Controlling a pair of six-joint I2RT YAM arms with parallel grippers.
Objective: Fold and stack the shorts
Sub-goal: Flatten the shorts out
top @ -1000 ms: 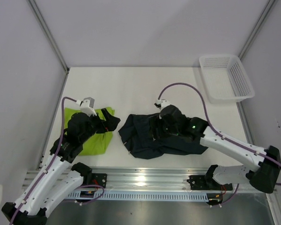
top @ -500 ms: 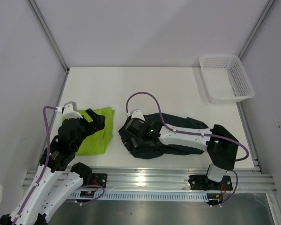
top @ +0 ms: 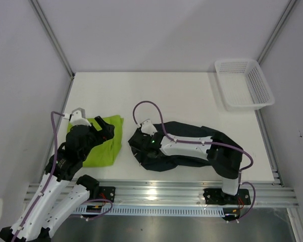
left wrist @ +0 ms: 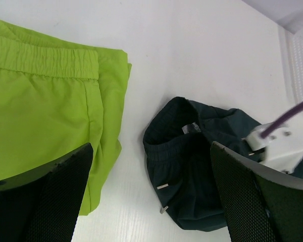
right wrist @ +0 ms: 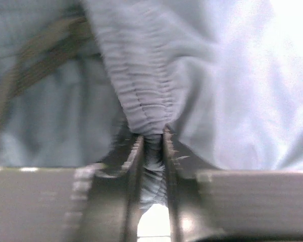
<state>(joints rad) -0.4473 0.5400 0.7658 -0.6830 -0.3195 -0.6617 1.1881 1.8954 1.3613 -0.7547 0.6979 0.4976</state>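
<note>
The lime green shorts (top: pixel 105 151) (left wrist: pixel 40 101) lie folded at the table's front left. To their right the dark navy-teal shorts (top: pixel 192 129) (left wrist: pixel 192 176) lie crumpled. My left gripper (top: pixel 104 132) (left wrist: pixel 149 151) hovers open above the green pair's right edge, nothing between its fingers. My right arm stretches across the dark pair. Its gripper (top: pixel 138 141) (right wrist: pixel 152 138) is shut on a bunched fold of that pair's elastic waistband (right wrist: pixel 146 108) at the left end.
A white mesh basket (top: pixel 242 83) (left wrist: pixel 298 65) stands at the back right corner. A purple cable (top: pixel 141 108) loops above the right wrist. White walls and metal posts enclose the table; a rail runs along its near edge.
My right arm came down to the dark shorts' left end and its jaws closed on the waistband. My left arm drew back slightly, staying open.
</note>
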